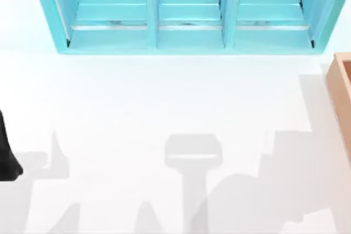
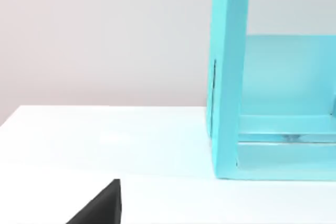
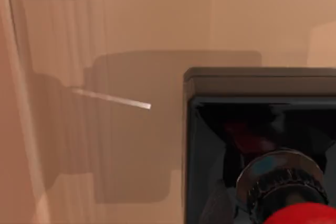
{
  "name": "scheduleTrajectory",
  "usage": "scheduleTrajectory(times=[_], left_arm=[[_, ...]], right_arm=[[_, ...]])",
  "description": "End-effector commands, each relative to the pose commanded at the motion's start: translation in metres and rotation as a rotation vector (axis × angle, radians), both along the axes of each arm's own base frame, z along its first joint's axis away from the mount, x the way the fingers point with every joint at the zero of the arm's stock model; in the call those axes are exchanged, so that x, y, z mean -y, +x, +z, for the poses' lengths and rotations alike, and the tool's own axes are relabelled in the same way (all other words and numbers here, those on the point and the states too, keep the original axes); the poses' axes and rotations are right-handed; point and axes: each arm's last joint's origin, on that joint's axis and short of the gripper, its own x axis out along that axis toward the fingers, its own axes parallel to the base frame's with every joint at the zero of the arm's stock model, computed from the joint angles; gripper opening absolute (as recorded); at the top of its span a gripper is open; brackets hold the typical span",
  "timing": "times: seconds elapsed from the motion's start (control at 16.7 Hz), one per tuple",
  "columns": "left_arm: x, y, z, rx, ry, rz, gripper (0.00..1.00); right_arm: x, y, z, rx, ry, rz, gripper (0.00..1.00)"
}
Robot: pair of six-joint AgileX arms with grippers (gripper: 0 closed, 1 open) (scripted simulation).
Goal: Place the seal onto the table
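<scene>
The seal [image 3: 262,85] lies close under the right wrist camera. Its black square base is seen from above, with a metal collar and the glossy red knob [image 3: 304,217] at the picture's edge. It is inside the tan wooden box [image 1: 341,94], whose floor [image 3: 131,35] lies under it, and a broad square shadow falls beside it. The white table [image 1: 164,97] spreads in front of the box. My left arm [image 1: 7,154] is at the table's left edge. One dark finger [image 2: 100,207] of its gripper shows low in the left wrist view, with nothing held.
A turquoise shelf unit [image 1: 189,15] with three bays stands along the table's back; its side wall [image 2: 228,77] rises near the left wrist. The tan box sits at the table's right edge. Grey shadows of the arms lie across the table's front.
</scene>
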Motion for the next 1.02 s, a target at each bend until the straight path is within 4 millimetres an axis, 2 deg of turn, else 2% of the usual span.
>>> scheduleTrajectory(times=[0.24,0.42,0.54,0.66,0.9,1.02], left_arm=[[0.0,0.0,0.0,0.0,0.0,0.0,1.0],[0.0,0.0,0.0,0.0,0.0,0.0,1.0],[0.0,0.0,0.0,0.0,0.0,0.0,1.0],[0.0,0.0,0.0,0.0,0.0,0.0,1.0],[0.0,0.0,0.0,0.0,0.0,0.0,1.0],[0.0,0.0,0.0,0.0,0.0,0.0,1.0]], right_arm=[[-0.056,0.009,0.053,-0.019,0.002,0.001,0.0],[-0.1,-0.002,0.094,-0.021,0.0,0.0,0.0],[-0.118,-0.011,0.114,-0.008,0.0,0.0,0.0],[-0.124,-0.015,0.122,0.0,0.001,0.0,0.0],[-0.123,-0.013,0.12,-0.004,0.002,-0.005,0.0],[-0.128,-0.003,0.119,0.005,0.003,-0.005,0.0]])
